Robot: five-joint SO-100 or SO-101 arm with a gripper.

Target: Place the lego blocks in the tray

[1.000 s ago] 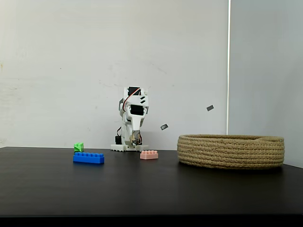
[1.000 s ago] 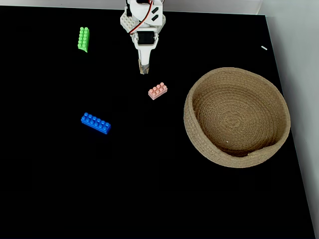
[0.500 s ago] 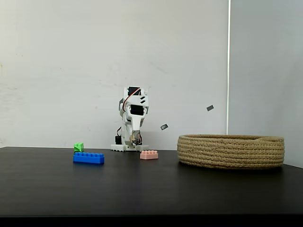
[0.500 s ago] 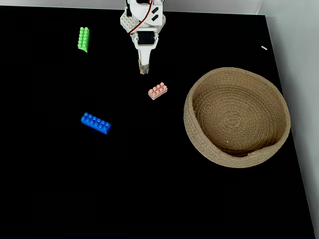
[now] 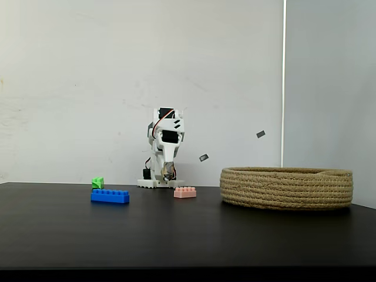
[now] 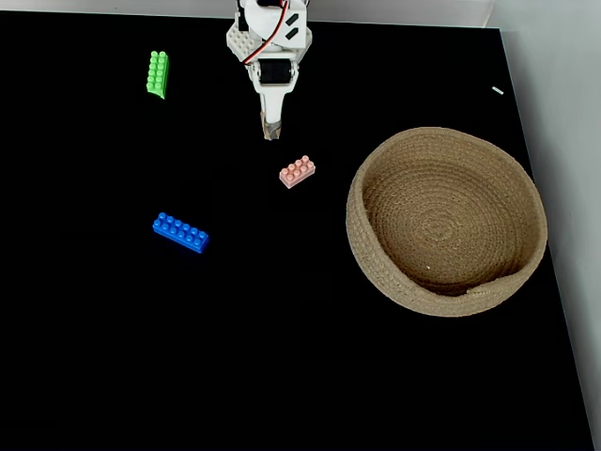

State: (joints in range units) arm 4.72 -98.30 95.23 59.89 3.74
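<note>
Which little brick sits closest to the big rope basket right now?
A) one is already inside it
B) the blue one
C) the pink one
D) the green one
C: in the fixed view from above, the pink brick lies just left of the basket, while the blue brick and green brick lie farther left.

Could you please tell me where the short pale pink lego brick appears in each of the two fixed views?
Side-on fixed view: the short pale pink lego brick lies on the black table, left of the coiled tan rope basket.
Top-down fixed view: pink brick sits centre-top, left of the basket.
Shared landmark: the white robot arm.
</note>
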